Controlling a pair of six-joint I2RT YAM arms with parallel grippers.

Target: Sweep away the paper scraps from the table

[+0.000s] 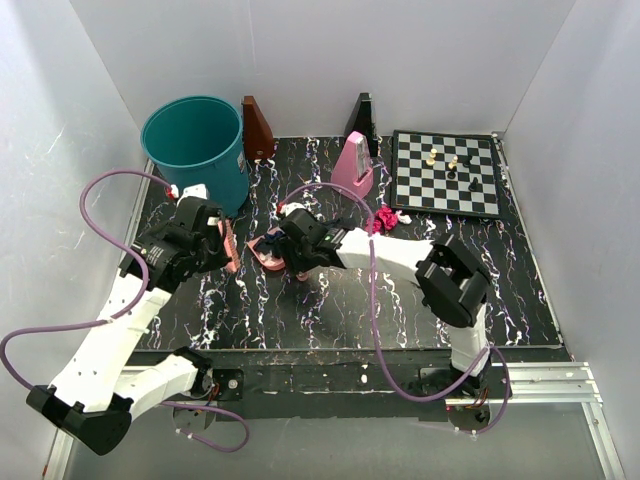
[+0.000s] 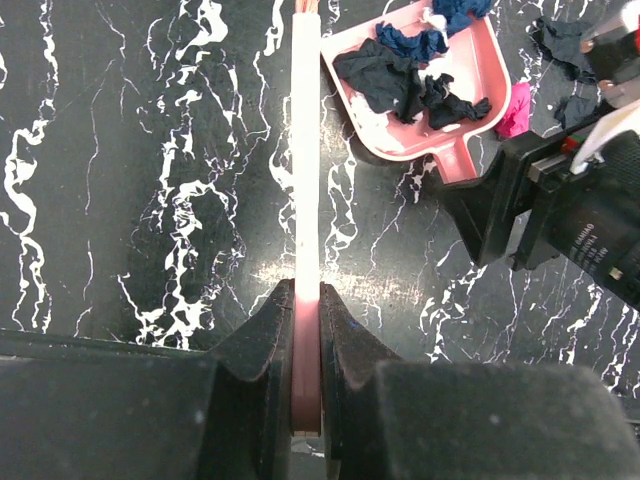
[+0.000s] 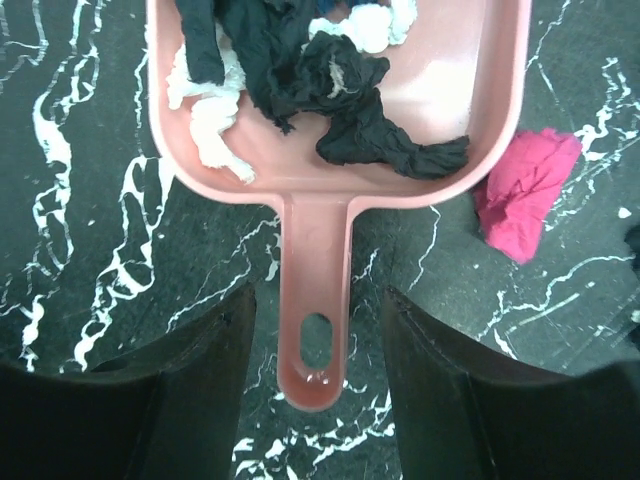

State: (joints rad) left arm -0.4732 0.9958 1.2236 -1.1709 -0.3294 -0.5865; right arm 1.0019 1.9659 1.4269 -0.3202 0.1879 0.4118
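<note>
The pink dustpan [image 3: 450, 90] lies flat on the black veined table [image 1: 400, 290], with dark blue and white paper scraps [image 3: 330, 90] inside it. My right gripper [image 3: 316, 330] is open, its fingers either side of the dustpan handle [image 3: 316, 280] with a gap on both sides. One magenta scrap [image 3: 525, 190] lies on the table just right of the pan. More magenta scraps [image 1: 385, 217] sit further right. My left gripper [image 2: 306, 330] is shut on a thin pink brush [image 2: 306, 150], which stands left of the dustpan [image 2: 460, 95]. Dark scraps [image 2: 565, 45] lie beyond the pan.
A teal bin [image 1: 200, 150] stands at the back left, close behind my left arm. A pink metronome [image 1: 354, 165] and two dark wedge-shaped objects [image 1: 257, 128] stand along the back. A chessboard [image 1: 447, 172] with a few pieces occupies the back right.
</note>
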